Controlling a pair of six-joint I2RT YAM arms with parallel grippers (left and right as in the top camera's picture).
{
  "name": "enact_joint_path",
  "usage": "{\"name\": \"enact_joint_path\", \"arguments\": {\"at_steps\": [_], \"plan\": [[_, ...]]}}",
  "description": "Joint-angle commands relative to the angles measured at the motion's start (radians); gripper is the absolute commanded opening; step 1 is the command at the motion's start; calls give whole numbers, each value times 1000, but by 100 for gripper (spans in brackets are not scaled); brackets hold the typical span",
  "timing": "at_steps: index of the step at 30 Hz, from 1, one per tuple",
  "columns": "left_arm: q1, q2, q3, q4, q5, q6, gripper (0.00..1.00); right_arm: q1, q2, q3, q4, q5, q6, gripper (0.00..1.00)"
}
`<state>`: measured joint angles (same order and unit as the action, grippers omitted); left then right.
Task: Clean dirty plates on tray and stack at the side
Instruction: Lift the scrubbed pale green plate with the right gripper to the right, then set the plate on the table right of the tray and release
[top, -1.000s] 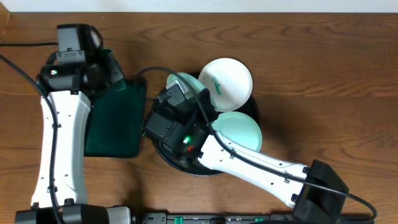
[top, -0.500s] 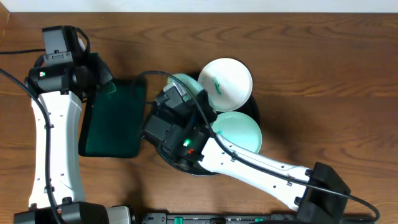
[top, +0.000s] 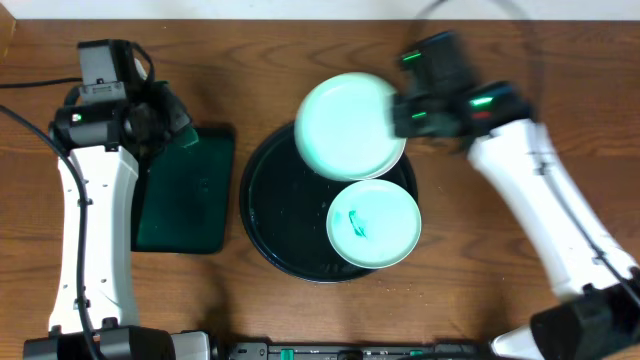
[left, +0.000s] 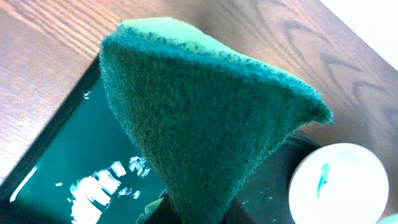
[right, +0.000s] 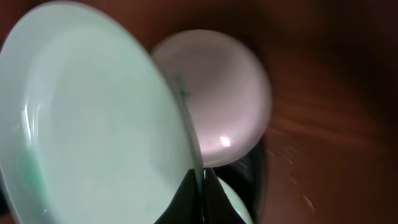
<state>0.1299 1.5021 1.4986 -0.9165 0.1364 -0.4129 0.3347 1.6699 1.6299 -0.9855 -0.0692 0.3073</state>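
Three plates are in sight, and none of them is stacked at the side yet. Our right claw (right: 200, 198) is pinched on the rim of a mint plate (top: 348, 125), which it holds lifted and tilted over the far part of the tray (top: 270, 220). The face turned towards us shows no smear. Just under this claw, beneath the lifted plate, a white plate (right: 227, 93) lies on the tray with a small teal mark beside the lifted rim. The third plate (top: 373, 223) lies flat on the tray, on the near side of the right claw, with a teal smear in its centre.

Our left claw (top: 170, 118) is clamped on a green sponge (left: 205, 124) and hangs over the far end of the green tray (top: 185, 205). It is well apart from the lifted plate, so the sponge touches nothing.

We judge the task to be at an early stage. Two plates look dirty, and we cannot tell whether the lifted one has been wiped. What is left is to wipe the lifted plate if that is still to be done, set it on the table (top: 250, 60) beside the tray, then wipe the others and set them there too.
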Motion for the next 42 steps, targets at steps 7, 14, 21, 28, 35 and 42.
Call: {"name": "enact_joint_path", "arguments": {"at_steps": [7, 14, 21, 28, 35, 42], "plan": [[-27, 15, -5, 16, 8, -33, 7, -506, 42, -116, -54, 5, 36, 1], [-27, 88, -6, 21, 8, -34, 7, -577, 89, -386, 156, -13, -27, 1], [-27, 105, -6, 29, 9, -34, 7, -574, 89, -578, 389, -21, -70, 6], [-27, 105, -6, 21, 9, -26, 7, -570, 67, -412, 164, -110, -70, 28], [-102, 105, -6, 5, 8, 147, 7, -472, 69, -220, -164, -325, -222, 37], [-122, 106, -6, 1, -22, 162, 7, -245, 71, -304, -160, -264, -268, 38]]}}
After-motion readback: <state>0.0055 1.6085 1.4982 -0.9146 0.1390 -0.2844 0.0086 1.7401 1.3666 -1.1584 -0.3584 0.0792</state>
